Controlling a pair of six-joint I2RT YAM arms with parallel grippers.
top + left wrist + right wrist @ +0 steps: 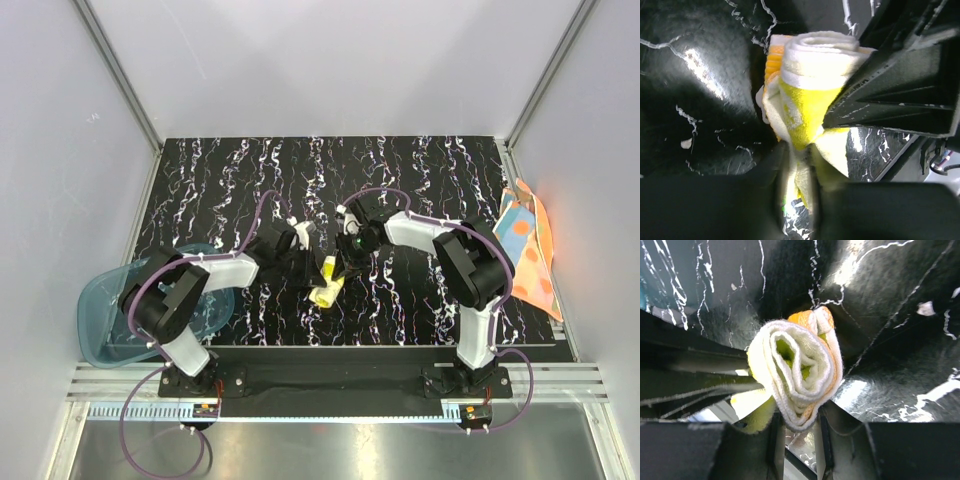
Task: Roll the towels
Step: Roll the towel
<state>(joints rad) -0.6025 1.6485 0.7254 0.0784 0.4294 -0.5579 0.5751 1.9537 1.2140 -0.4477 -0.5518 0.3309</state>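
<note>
The yellow towel [327, 283] is a short roll held just above the black marbled mat, between my two grippers. My left gripper [312, 272] is shut on a loose yellow flap [799, 150] hanging below the roll [812, 65]. From the other side, my right gripper [348, 262] is shut on the roll's spiral end [795, 367], one finger [776, 440] on each side of its lower edge. The orange towel with light blue patches [528, 250] lies crumpled at the mat's right edge, apart from both grippers.
A translucent blue plastic tray [100, 315] sits at the left, partly off the mat under the left arm's elbow. Grey walls close in the left, back and right sides. The black marbled mat [400, 170] stretches behind the grippers.
</note>
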